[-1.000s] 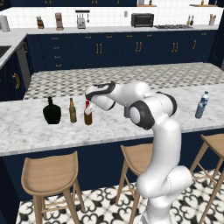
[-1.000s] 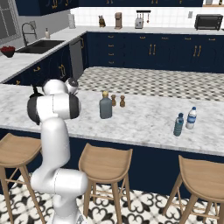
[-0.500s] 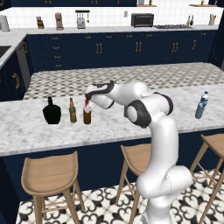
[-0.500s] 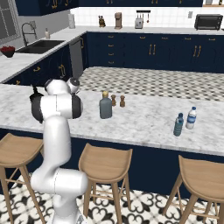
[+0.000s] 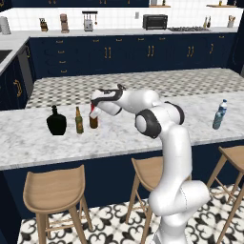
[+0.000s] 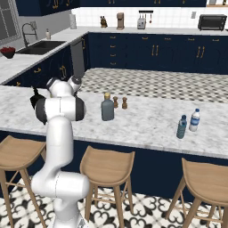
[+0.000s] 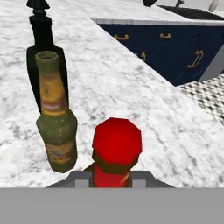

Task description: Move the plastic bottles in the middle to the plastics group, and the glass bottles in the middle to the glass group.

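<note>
My gripper is shut on the red neck of the small red-brown bottle, which stands upright at counter level just right of the amber-green beer bottle. The squat black bottle stands further left. In the hand view the red top sits between my fingertips, with the beer bottle close on its left and the black bottle behind. The wide grey bottle with a tan cap stands mid-counter. The blue bottle is beside the clear water bottle.
Two small shakers stand behind the grey bottle. Wooden stools line the near side of the marble counter. A sink lies in the far left counter. The water bottle is near the counter's right end.
My gripper has carried the red-brown bottle slightly left, closer to the beer bottle. The other bottles have stayed in place.
</note>
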